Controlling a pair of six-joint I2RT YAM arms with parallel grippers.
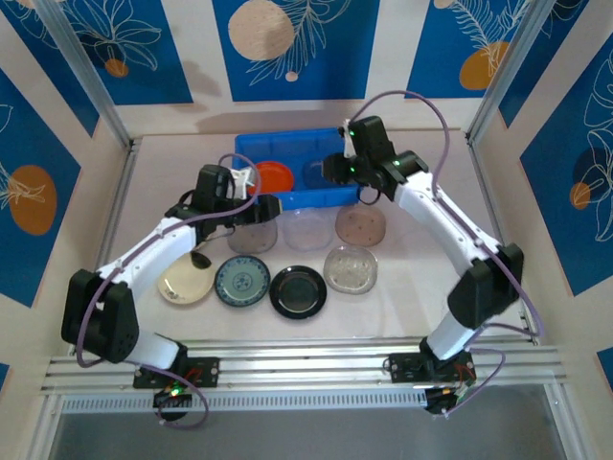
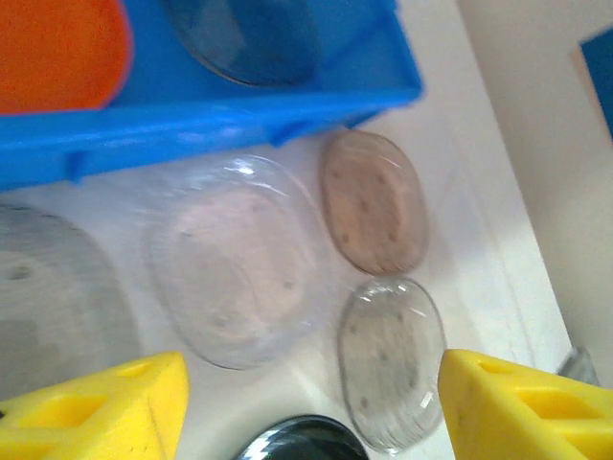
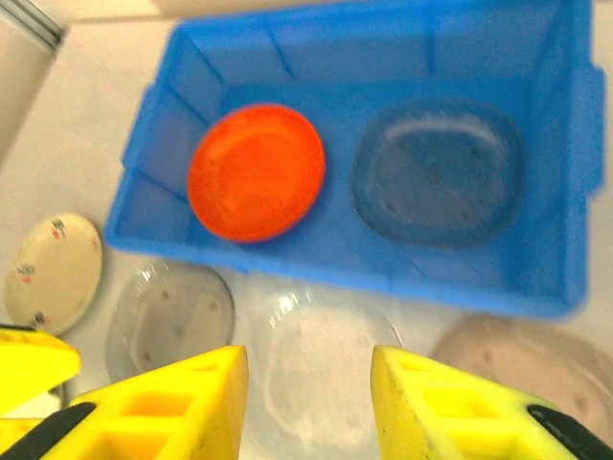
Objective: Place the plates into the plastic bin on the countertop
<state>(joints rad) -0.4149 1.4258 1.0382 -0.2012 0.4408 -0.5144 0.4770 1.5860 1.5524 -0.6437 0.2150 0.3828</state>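
Observation:
The blue plastic bin [image 1: 287, 142] stands at the back of the countertop [image 1: 412, 287] and holds an orange plate [image 1: 274, 176] and a clear plate [image 1: 319, 174]. In front of it lie a greyish clear plate [image 1: 252, 233], a clear plate [image 1: 308, 228], a pinkish plate [image 1: 361, 223], another clear plate [image 1: 351, 268], a black plate [image 1: 298, 291], a teal-patterned plate [image 1: 242, 281] and a cream plate [image 1: 187, 281]. My left gripper [image 2: 314, 402] hangs open and empty over the plates in front of the bin. My right gripper [image 3: 309, 402] is open and empty above the middle clear plate [image 3: 321, 369], by the bin's front wall [image 3: 383, 278].
Blue-and-cream patterned walls and metal rails close in the countertop on the left, right and back. A metal rail [image 1: 306, 364] runs across the near edge. Both forearms reach inward over the rows of plates.

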